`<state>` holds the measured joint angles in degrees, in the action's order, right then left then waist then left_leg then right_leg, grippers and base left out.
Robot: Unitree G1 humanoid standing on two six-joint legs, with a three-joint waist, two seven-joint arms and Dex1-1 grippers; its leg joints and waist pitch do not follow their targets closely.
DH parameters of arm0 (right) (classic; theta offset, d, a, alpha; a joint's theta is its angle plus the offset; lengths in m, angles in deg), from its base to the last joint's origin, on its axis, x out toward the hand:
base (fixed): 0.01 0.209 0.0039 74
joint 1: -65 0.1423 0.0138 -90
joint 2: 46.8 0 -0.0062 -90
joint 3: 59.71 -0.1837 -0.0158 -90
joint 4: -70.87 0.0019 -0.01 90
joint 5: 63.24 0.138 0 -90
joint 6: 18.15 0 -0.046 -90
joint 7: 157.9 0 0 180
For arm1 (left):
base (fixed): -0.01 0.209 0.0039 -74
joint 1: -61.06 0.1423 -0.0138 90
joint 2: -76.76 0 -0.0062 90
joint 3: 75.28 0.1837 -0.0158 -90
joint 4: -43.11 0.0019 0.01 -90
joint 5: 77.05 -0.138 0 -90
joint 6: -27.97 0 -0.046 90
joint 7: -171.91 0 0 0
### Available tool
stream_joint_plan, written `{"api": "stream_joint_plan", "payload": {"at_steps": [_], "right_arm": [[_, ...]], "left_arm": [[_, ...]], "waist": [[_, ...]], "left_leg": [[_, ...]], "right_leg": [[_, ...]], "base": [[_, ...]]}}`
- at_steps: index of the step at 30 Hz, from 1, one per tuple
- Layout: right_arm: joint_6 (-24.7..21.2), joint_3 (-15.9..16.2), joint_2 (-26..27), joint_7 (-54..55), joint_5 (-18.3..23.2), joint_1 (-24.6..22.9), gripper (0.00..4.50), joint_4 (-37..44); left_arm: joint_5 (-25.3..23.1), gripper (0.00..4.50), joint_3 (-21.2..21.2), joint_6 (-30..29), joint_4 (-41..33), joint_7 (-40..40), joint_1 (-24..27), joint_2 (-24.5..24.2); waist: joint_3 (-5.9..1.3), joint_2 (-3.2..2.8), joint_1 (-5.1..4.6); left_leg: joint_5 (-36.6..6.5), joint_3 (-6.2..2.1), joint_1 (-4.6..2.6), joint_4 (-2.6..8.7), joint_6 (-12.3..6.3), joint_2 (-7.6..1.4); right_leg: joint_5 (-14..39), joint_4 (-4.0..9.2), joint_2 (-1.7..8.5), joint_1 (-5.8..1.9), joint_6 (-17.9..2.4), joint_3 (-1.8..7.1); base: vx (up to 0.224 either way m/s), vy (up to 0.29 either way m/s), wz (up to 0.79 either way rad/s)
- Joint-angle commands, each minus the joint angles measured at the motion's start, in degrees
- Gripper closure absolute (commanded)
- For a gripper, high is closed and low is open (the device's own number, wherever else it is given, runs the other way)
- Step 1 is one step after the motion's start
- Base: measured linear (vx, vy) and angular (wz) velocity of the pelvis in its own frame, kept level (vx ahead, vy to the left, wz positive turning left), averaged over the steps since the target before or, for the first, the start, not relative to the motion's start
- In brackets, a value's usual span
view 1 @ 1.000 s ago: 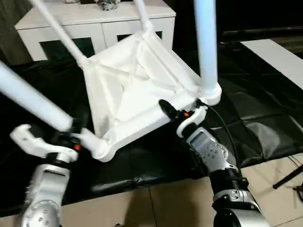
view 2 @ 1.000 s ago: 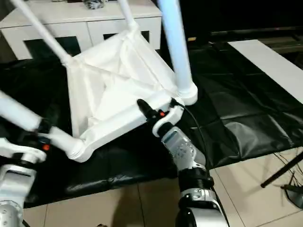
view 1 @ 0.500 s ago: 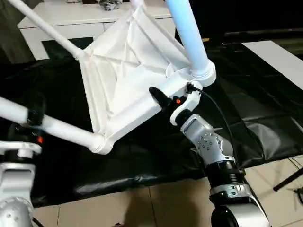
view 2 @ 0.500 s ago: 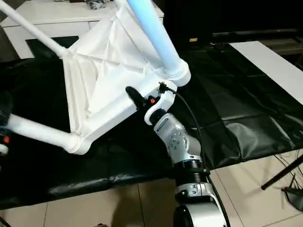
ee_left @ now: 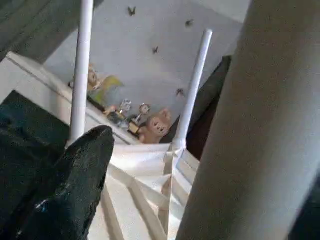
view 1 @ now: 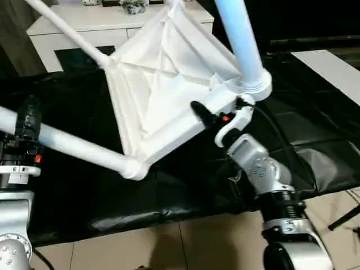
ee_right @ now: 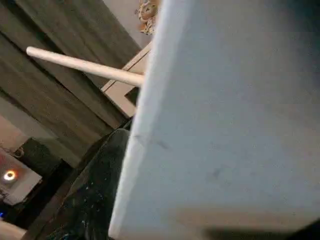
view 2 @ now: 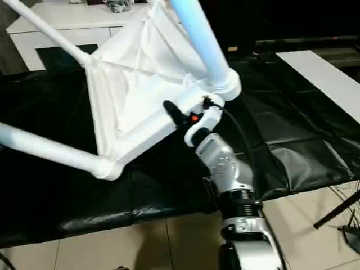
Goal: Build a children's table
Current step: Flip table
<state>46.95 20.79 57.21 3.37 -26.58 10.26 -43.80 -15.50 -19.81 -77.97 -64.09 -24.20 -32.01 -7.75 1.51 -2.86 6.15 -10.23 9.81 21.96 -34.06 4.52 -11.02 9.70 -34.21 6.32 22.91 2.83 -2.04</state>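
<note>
upturned children's table being held tilted over the black bench

at the far left, the left pincer (view 1: pixel 25 126) is standing with its black fingers spread wide around the near-left leg (view 1: pixel 73 146) of the children's table (view 1: pixel 169 84). one black finger (ee_left: pixel 75 185) is showing just beside that leg in the left wrist view, but whether the pads are actually pressing on the leg cannot be told. this leg is running almost level, out from the nearest corner socket (view 1: pixel 132 167) toward the left edge of the head views.

in the middle, the children's table is sitting upside down and steeply tilted above the black-covered bench (view 1: pixel 169 191), its ribbed underside facing the camera. a thinner-looking far leg (view 1: pixel 67 34) is slanting up and left from the far-left corner. behind the table, a white cabinet (view 1: pixel 84 28) with dark door panels is standing against the wall, with small ornaments (ee_left: pixel 150 127) on its top.

to the right, the right pincer (view 1: pixel 216 115) is gripping the raised rim (view 1: pixel 185 126) of the tabletop, about half open and clamped on that edge, just beside the right corner socket (view 1: pixel 256 90). the near-right leg (view 1: pixel 239 39) is rising steeply from that socket. the silver right forearm (view 1: pixel 261 169) is reaching up from the lower right, over pale floor tiles (view 1: pixel 197 247).
</note>
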Motion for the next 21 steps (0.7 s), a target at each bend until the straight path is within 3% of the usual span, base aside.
{"api": "stream_joint_plan", "payload": {"at_steps": [1,5,11,16,18,21], "right_arm": [[2.3,-4.9,-7.8,0.1,-4.8,-2.4,2.37,1.3],[1.7,-6.4,-13.9,-1.0,-4.5,-1.5,2.37,0.1],[0.7,-6.4,-16.5,-2.3,-4.0,-1.6,2.37,-0.2],[0.9,-5.9,-17.7,-2.6,-3.1,-1.6,2.38,-0.8],[1.0,-5.8,-17.9,-2.5,-3.1,-1.7,2.39,-0.9],[1.0,-5.7,-18.3,-2.4,-3.2,-1.9,2.43,-0.9]], "left_arm": [[2.0,0.0,-6.0,2.5,3.4,2.8,0.7,-0.7],[2.5,0.0,-7.5,3.5,5.9,3.7,-0.7,-1.7],[2.6,0.0,-7.6,4.0,7.3,4.2,-1.3,-1.3],[2.1,0.0,-7.4,4.8,8.7,4.5,-1.7,-1.2],[1.4,0.0,-7.9,5.8,9.7,5.1,-2.0,-1.3],[0.6,0.0,-9.7,7.8,12.0,6.3,-2.8,-2.0]], "waist": [[-2.96,-0.19,-0.36],[-2.86,-0.3,-0.05],[-2.62,-0.2,-0.16],[-2.33,0.06,-0.79],[-2.17,0.08,-1.27],[-2.47,0.0,-1.68]], "left_leg": [[-18.5,0.3,-1.65,4.66,3.03,-0.63],[-20.9,0.35,-1.93,4.69,3.38,-0.51],[-24.1,0.05,-1.99,4.94,4.09,-0.43],[-26.4,-0.32,-1.56,5.17,4.15,-0.14],[-28.9,-0.41,-2.13,5.01,4.5,0.17],[-28.0,-0.77,-1.74,5.32,4.03,-0.15]], "right_leg": [[15.1,3.55,0.0,-1.28,-6.9,0.92],[19.6,4.16,-0.17,-0.91,-5.2,1.03],[25.7,5.06,-0.07,-0.81,-3.3,0.92],[31.2,5.63,0.08,-0.96,-1.6,0.68],[34.4,6.38,-0.23,-0.5,-0.3,0.39],[31.4,6.08,-0.01,-0.93,-1.1,0.32]], "base": [[0.0,0.0,0.0],[0.0,0.0,0.0],[0.0,0.0,0.0],[0.0,0.0,0.0],[0.0,0.0,0.0],[0.0,0.0,0.0]]}}
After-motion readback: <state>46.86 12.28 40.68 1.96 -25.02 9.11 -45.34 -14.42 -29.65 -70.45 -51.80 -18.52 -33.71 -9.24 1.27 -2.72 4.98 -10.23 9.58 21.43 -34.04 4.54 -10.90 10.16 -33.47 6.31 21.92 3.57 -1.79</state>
